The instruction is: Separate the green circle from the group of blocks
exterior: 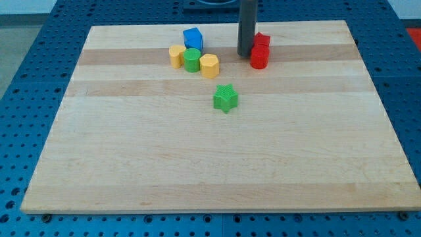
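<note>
The green circle (191,60) stands near the view's top, left of centre. It touches a yellow block (176,56) on its left and a yellow hexagon (209,66) on its right. A blue block (193,38) sits just above it. My tip (246,54) is to the right of this group, a short gap from the yellow hexagon. It stands right beside two red blocks: a red cylinder (259,57) and another red block (262,40) above it. A green star (225,98) lies alone below the group.
The wooden board (210,158) lies on a blue perforated table (26,79). The rod (248,23) rises out of the view's top edge.
</note>
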Action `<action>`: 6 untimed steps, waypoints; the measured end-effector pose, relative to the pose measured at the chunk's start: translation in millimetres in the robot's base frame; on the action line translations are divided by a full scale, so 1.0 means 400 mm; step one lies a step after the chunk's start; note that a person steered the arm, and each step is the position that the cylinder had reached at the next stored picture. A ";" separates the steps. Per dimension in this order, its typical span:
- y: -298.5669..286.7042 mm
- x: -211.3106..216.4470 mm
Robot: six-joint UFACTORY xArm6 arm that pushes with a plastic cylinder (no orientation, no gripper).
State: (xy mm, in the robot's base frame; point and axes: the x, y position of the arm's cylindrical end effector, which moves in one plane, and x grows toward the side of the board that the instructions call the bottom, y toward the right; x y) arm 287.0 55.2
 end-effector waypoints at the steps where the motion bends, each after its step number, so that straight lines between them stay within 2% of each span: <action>1: -0.039 -0.022; 2: -0.157 -0.044; 4: -0.299 -0.029; 5: -0.339 0.034; 6: -0.342 0.146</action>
